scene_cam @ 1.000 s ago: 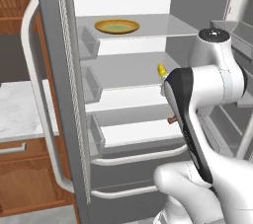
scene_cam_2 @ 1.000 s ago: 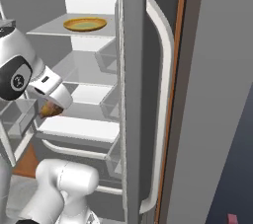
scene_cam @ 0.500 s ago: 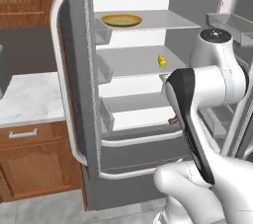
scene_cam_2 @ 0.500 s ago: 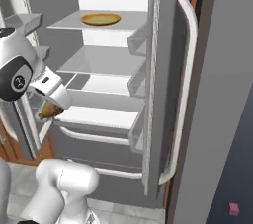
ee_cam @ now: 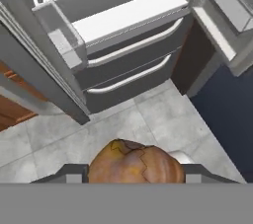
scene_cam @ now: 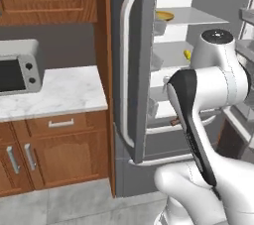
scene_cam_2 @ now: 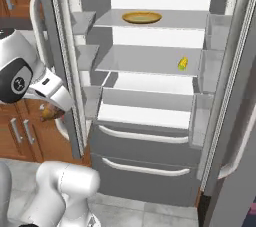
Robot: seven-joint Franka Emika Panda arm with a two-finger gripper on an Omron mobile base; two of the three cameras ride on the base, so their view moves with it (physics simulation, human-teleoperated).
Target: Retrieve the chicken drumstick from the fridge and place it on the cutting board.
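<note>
My gripper (scene_cam_2: 50, 113) is shut on the chicken drumstick (scene_cam_2: 48, 113), a golden-brown lump held low in front of the fridge's left door. In the hand view the drumstick (ee_cam: 135, 164) fills the space between the fingertips (ee_cam: 73, 174), with floor tiles beneath it. From the left base camera just its tip (scene_cam: 174, 121) peeks out behind my forearm. The fridge (scene_cam_2: 150, 56) stands open, white shelves and drawers (ee_cam: 129, 72) exposed. The cutting board is out of view.
A yellow plate (scene_cam_2: 142, 17) sits on the top shelf, a small yellow item (scene_cam_2: 183, 63) on the shelf below. The left fridge door (scene_cam: 134, 70) with its white handle stands close to my arm. Left of it are a marble counter (scene_cam: 54, 92), a microwave (scene_cam: 17, 73) and wooden cabinets (scene_cam: 49, 149).
The whole picture has shifted: the base has moved, so the fridge slides right in the left base view and the counter and microwave appear. The drumstick stays in the shut gripper.
</note>
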